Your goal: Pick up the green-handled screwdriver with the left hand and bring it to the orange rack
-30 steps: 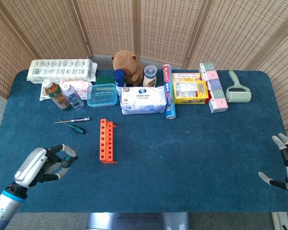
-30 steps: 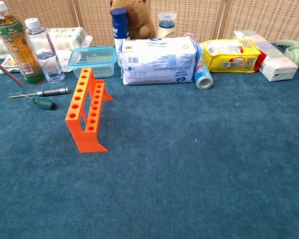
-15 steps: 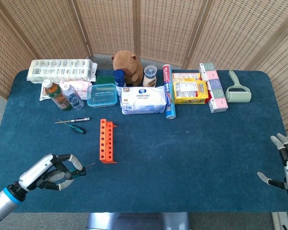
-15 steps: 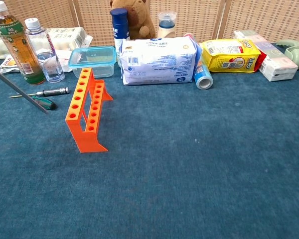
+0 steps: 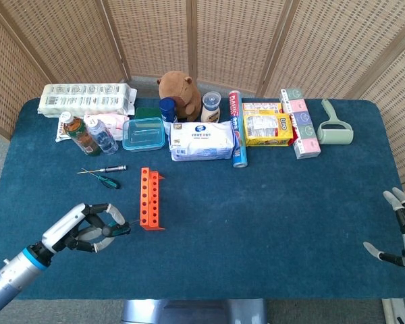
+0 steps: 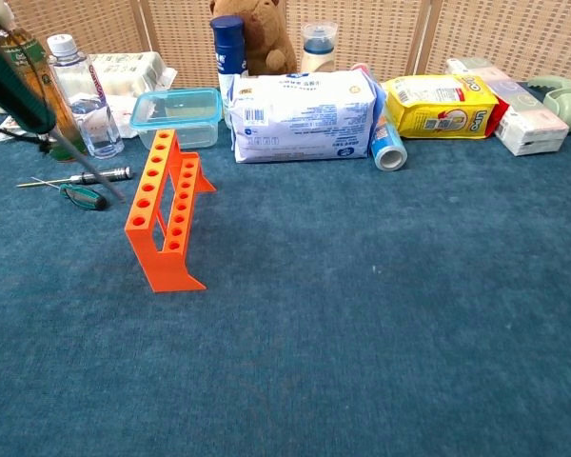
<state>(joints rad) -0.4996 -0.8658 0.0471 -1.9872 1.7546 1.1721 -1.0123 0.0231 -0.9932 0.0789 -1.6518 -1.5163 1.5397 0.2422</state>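
Observation:
My left hand (image 5: 88,228) hovers at the front left of the table and grips a green-handled screwdriver (image 5: 119,229). Its thin shaft points right at the near end of the orange rack (image 5: 150,198) and stops just short of it. In the chest view the green handle (image 6: 15,84) slants in from the top left, and the shaft tip hangs left of the orange rack (image 6: 167,214). My right hand (image 5: 401,233) is at the far right table edge, fingers spread and holding nothing.
Two more screwdrivers lie left of the rack: a dark-handled one (image 5: 106,169) and a small green-handled one (image 5: 109,181). Bottles (image 5: 81,133), a clear container (image 5: 144,133), a tissue pack (image 5: 202,140) and boxes (image 5: 267,128) line the back of the blue table (image 5: 270,223).
My left hand has carried the screwdriver right and a little away from me, toward the rack. In the chest view the green handle has come into sight. The right hand has barely moved.

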